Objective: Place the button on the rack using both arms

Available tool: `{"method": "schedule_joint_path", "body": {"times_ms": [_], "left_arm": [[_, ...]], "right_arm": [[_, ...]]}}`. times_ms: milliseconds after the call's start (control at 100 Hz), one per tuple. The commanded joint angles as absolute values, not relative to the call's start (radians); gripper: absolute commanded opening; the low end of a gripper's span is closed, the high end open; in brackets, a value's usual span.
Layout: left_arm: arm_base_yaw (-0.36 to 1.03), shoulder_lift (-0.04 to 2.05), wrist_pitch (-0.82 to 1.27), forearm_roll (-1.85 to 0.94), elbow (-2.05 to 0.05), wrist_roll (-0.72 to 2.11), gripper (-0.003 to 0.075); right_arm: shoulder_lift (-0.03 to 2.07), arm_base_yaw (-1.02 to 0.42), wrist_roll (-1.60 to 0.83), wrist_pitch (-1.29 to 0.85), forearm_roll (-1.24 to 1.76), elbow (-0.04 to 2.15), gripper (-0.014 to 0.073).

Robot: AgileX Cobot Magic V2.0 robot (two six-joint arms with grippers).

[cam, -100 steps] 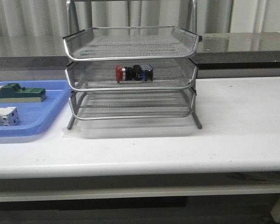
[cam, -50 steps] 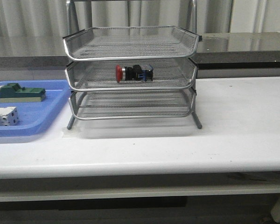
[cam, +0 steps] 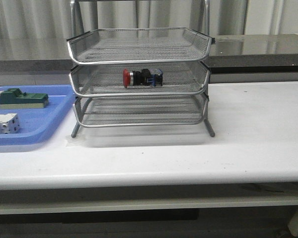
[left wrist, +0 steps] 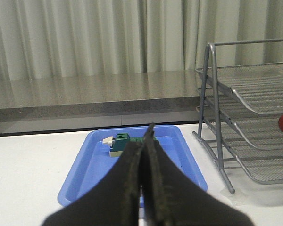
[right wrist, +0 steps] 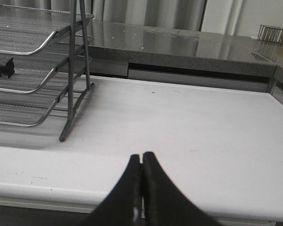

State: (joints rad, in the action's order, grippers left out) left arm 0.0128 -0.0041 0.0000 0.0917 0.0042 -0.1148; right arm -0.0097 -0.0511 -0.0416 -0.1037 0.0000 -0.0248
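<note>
The rack (cam: 139, 79) stands mid-counter (cam: 258, 139); the button (cam: 142, 78) lies on its side in the middle tier, long axis crosswise, between both arms. Left fingers (left wrist: 142, 188) and right fingers (right wrist: 141, 183) are pressed together, empty, well back.

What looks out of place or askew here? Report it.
Nothing stands out. The button lies on its side in the middle tier of the rack, which stands level on the table. The left hand and right hand are both shut and empty, away from the rack.
</note>
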Motion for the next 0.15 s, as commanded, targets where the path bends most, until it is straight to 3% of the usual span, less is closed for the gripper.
{"method": "schedule_joint_path", "body": {"times_ms": [0, 140], "left_arm": [[0.013, -0.036, -0.076, 0.082, 0.037, -0.124, -0.002], [0.013, -0.036, -0.076, 0.082, 0.037, -0.124, -0.002]], "right_arm": [[-0.026, -0.044, -0.044, -0.022, -0.011, -0.028, -0.0061], [-0.026, -0.044, -0.044, -0.022, -0.011, -0.028, -0.0061]]}}
